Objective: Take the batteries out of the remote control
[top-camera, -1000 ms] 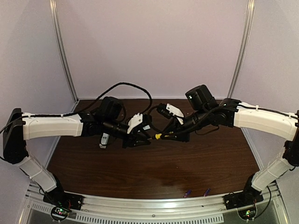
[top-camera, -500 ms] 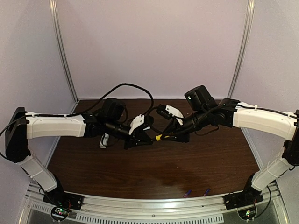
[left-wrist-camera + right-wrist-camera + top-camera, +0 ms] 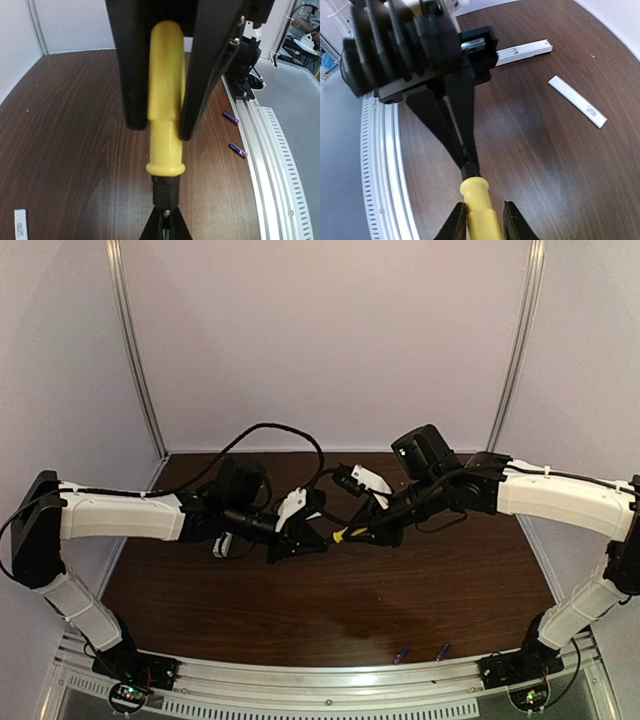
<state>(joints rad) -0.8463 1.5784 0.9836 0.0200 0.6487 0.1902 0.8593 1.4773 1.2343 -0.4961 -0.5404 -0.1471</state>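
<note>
A yellow-handled screwdriver (image 3: 340,535) hangs in the air between my two grippers over the table's middle. My right gripper (image 3: 485,220) is shut on its yellow handle (image 3: 479,200). My left gripper (image 3: 165,229) is shut on the metal shaft just past the black collar (image 3: 165,192). The remote control (image 3: 526,49), a white bar with its compartment open, lies on the table behind the left gripper. Two purple batteries (image 3: 402,653) (image 3: 441,650) lie at the near edge by the rail, and also show in the left wrist view (image 3: 230,117) (image 3: 238,150).
A flat white cover strip (image 3: 577,101) lies on the wood beside the remote and shows in the left wrist view (image 3: 20,228). A white piece (image 3: 222,543) peeks out under the left forearm. An aluminium rail (image 3: 330,680) runs along the near edge.
Both arms have shifted only slightly. The screwdriver stays held between the two grippers at about the same spot.
</note>
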